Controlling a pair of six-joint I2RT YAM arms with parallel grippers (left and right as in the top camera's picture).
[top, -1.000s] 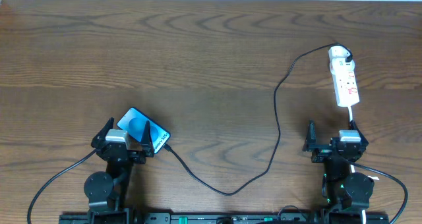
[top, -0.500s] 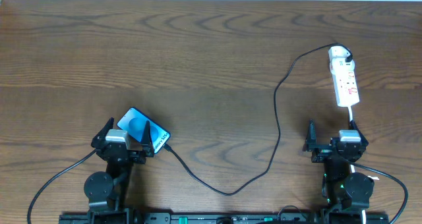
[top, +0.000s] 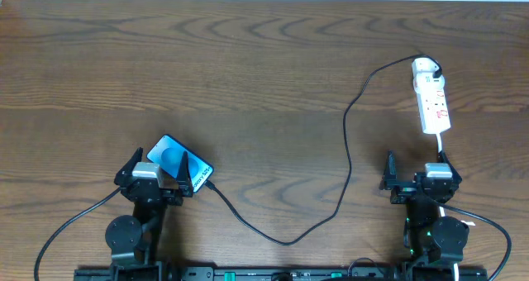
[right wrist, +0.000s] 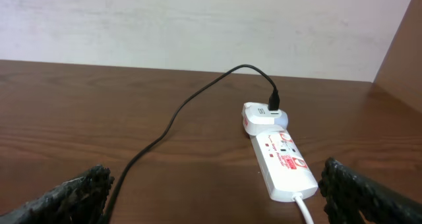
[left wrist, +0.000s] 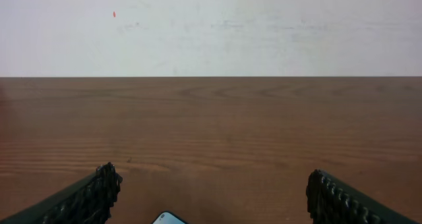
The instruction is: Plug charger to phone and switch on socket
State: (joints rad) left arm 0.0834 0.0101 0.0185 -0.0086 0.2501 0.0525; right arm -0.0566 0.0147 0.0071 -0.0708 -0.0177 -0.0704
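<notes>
Nothing has moved since the earlier frames. The left gripper [top: 159, 159] has its fingers spread wide, clamped on nothing, with the phone [top: 169, 153] lying screen up on the table below and ahead of them. The right gripper [top: 416, 157] is spread wide too, and the socket [top: 431, 99] lies just ahead of its right finger. The charger [top: 347, 149] runs from the socket's far end, loops across the table [top: 248, 66], and reaches the phone's edge.
</notes>
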